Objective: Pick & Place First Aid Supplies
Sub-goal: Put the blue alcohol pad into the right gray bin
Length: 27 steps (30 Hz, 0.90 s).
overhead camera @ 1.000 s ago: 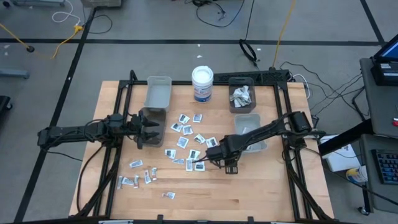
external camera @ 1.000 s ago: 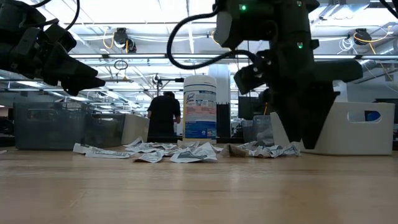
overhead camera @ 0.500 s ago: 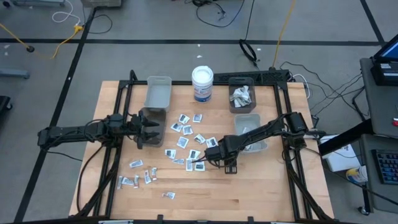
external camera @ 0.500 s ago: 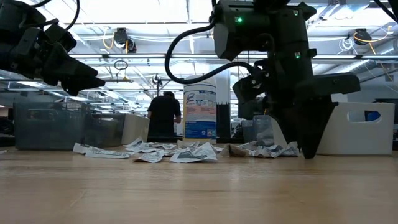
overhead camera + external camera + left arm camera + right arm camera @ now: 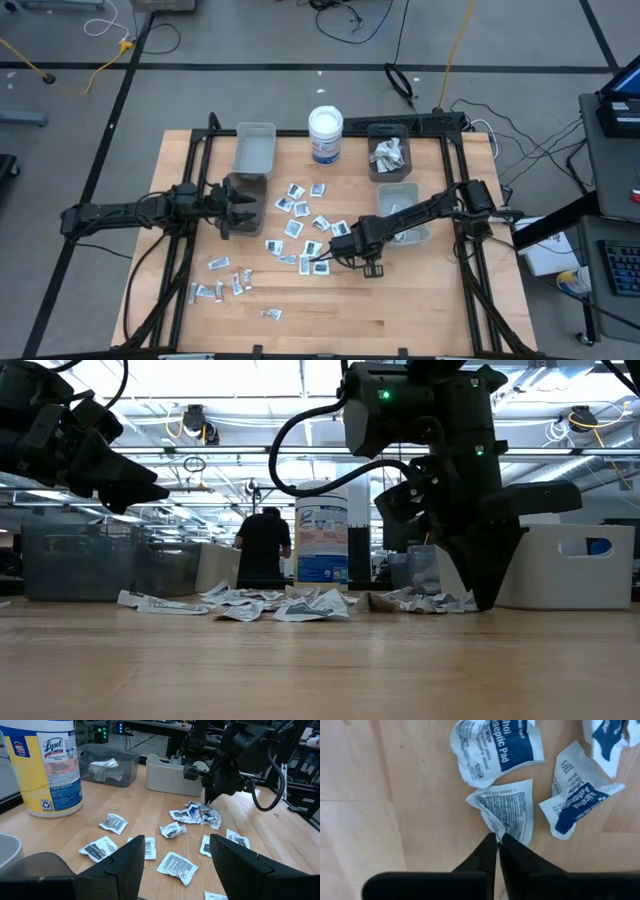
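Several crinkled white paper packets on pale woodgrain.

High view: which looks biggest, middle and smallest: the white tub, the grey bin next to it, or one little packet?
1. Grey bin, biggest.
2. White tub, middle.
3. One packet, smallest by far.

The tub stands taller, so its top sits nearer the camera and may look a bit bigger than it is.

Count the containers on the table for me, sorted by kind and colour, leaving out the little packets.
Pale bins: 2
Dark bins: 2
White round tub: 1
Total: 5
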Each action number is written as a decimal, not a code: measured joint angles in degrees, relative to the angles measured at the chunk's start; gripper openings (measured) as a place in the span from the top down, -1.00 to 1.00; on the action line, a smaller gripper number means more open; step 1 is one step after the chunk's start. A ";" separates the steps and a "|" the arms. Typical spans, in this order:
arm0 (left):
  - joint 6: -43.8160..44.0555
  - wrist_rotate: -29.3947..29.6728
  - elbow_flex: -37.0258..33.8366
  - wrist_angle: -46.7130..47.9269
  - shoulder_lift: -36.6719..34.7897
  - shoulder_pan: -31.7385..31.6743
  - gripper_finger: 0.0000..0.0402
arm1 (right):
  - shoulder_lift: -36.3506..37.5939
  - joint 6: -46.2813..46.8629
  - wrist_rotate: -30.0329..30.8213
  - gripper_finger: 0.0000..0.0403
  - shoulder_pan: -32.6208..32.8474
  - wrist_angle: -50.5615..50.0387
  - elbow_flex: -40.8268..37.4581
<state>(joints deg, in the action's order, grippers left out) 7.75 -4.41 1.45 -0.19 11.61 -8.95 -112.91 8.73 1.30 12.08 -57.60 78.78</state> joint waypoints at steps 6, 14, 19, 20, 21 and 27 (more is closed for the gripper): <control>0.00 -0.01 0.00 0.00 -0.02 -0.02 -0.14 | 3.95 -0.66 -1.30 0.98 0.01 -3.06 0.95; 0.02 -0.02 0.00 0.00 -0.02 0.00 -0.14 | 11.93 -2.39 -4.77 0.99 -0.47 -3.06 1.09; 0.00 0.00 0.00 -0.02 0.00 -0.02 -0.14 | 16.77 -3.61 -4.59 0.99 -1.34 -3.56 1.09; 0.02 -0.02 0.00 -0.01 0.00 -0.02 -0.14 | 17.58 -3.61 -4.59 0.99 -1.59 -3.67 1.09; 0.00 0.00 0.00 -0.02 -0.02 -0.02 -0.14 | 18.35 -3.57 -4.59 0.99 -1.74 -3.77 1.09; 0.00 0.00 0.00 0.00 -0.02 -0.02 -0.14 | 22.33 -5.15 -4.63 0.99 -3.86 -5.08 -1.07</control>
<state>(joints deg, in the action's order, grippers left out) 7.75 -4.41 1.45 -0.19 11.60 -8.97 -90.58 3.58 -3.33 8.21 -62.68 77.71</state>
